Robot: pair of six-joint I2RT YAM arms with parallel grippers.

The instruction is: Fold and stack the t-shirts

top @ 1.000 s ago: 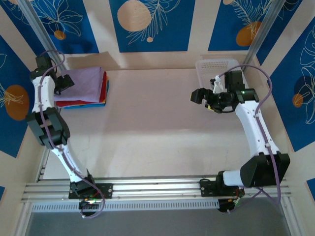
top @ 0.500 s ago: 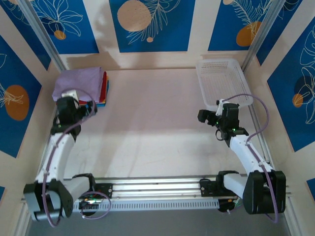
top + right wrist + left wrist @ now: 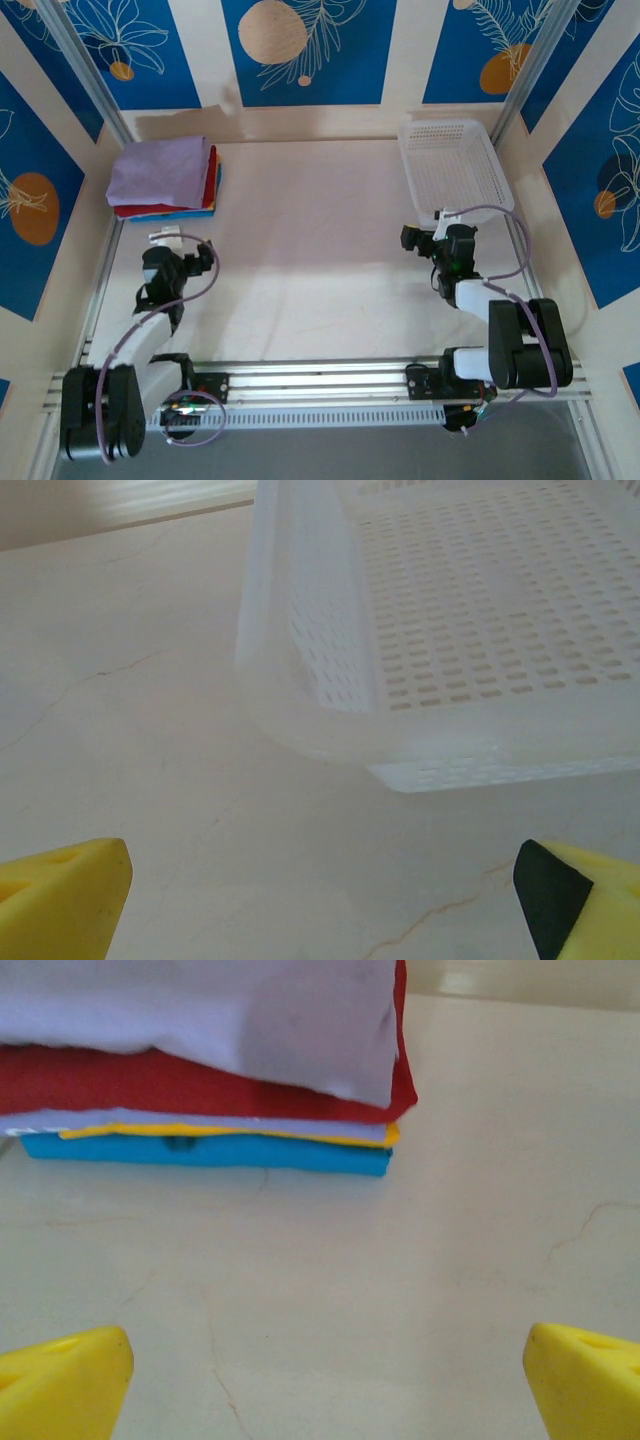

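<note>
Folded t-shirts lie in a stack [image 3: 165, 180] at the table's back left, a lavender tee [image 3: 220, 1015] on top, then red [image 3: 150, 1082], yellow [image 3: 200, 1131] and blue [image 3: 200, 1151] below. My left gripper [image 3: 180, 258] hovers above the table just in front of the stack, apart from it, open, its yellow fingertips [image 3: 60, 1385] wide with bare table between. My right gripper [image 3: 428, 240] rests low near the front corner of the basket, open with nothing in it, and its yellow fingertips [image 3: 60, 900] are spread.
A white perforated plastic basket [image 3: 452, 165] stands at the back right; its near corner [image 3: 330, 690] is just ahead of the right gripper. Both arms are folded down near their bases. Blue patterned walls enclose the table.
Both arms have drawn back toward the near edge and folded low. The left gripper left the stack; the right gripper dropped from above the basket's side to its front corner.
</note>
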